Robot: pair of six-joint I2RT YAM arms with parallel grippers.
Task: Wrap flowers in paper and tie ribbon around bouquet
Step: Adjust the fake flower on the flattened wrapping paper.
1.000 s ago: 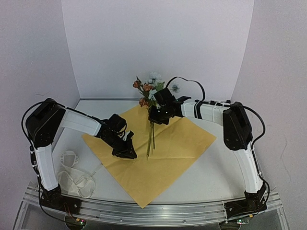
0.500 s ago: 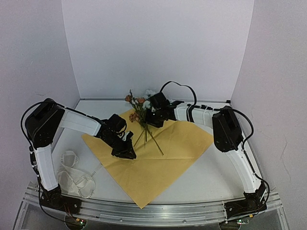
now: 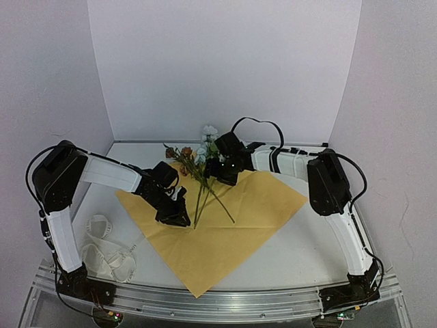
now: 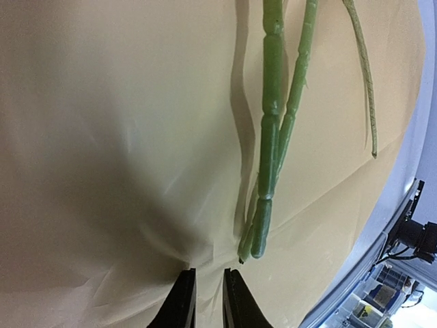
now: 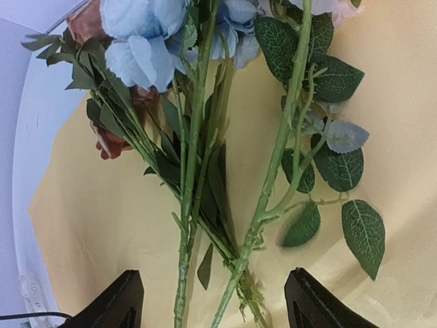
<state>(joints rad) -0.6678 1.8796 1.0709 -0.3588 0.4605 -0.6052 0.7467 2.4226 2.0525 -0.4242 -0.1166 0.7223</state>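
The flowers [image 3: 186, 156] lie on the paper [image 3: 232, 232], which shows its yellow face. Their heads point to the back left and their thin green stems [image 3: 203, 198] run toward the front. My right gripper [image 3: 222, 169] hovers open just over the stems. In the right wrist view its fingers stand wide either side of the stems [image 5: 188, 205], touching none, with the blue blooms [image 5: 140, 41] beyond. My left gripper [image 3: 175, 213] is down on the paper left of the stem ends [image 4: 263, 232]. Its jaws [image 4: 208, 273] are nearly together, pinching a pucker of paper [image 4: 102, 137]. The ribbon [image 3: 106, 253] lies loose at the front left.
White walls close in the table at the back and both sides. The metal rail [image 3: 218, 304] with the arm bases runs along the near edge. The paper's front corner [image 3: 199, 292] laps over that rail.
My right gripper has opened and let go of the flowers. The bunch went from upright to lying on the paper, heads swung to the back left. The left gripper has stayed put.
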